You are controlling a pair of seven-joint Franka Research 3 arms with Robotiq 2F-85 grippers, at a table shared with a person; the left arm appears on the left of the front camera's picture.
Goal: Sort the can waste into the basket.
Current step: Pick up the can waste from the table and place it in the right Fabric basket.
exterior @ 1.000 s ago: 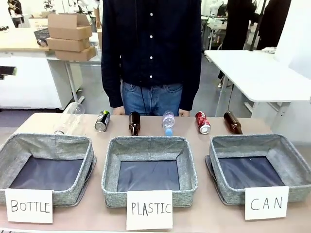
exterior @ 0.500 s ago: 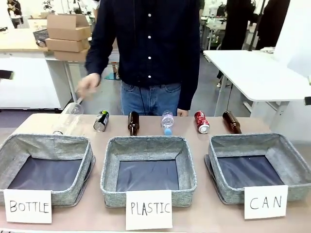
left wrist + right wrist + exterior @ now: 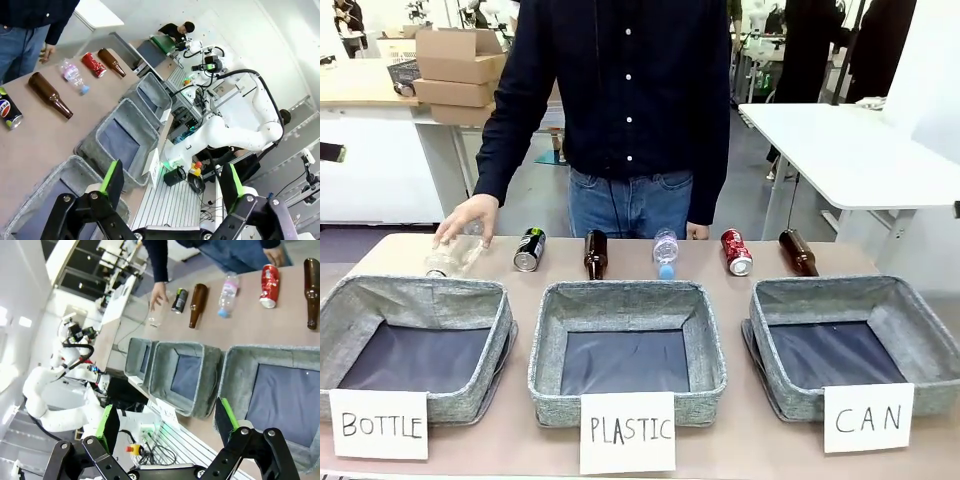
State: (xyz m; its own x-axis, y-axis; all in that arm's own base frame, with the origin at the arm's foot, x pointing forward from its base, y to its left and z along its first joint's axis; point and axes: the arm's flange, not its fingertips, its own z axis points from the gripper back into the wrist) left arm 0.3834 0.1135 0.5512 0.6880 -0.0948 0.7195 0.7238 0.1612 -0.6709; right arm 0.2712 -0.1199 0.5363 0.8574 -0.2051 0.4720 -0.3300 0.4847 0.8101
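The red dented can (image 3: 737,251) lies on its side at the table's far edge, just behind the grey basket (image 3: 825,288) signed "CAN" on the right. Left of centre lies the black can (image 3: 529,249), behind the gap between the other two baskets. In the left wrist view my left gripper (image 3: 171,182) is open high above the table, with the red can (image 3: 93,65), black can (image 3: 9,112) and CAN basket (image 3: 152,95) far below. My right gripper (image 3: 168,421) is open too, above the CAN basket (image 3: 235,370); the red can (image 3: 269,286) and black can (image 3: 179,300) lie beyond.
Two brown glass bottles (image 3: 596,254) (image 3: 799,251) and a small clear plastic bottle (image 3: 666,251) lie in the same row. A person stands at the far side, one hand (image 3: 465,218) on a large clear bottle (image 3: 450,255). Baskets signed "PLASTIC" (image 3: 620,295) and "BOTTLE" (image 3: 420,290) stand centre and left.
The person's hand came out from the side and dropped onto the large clear bottle at the far left. The cans and baskets have not moved.
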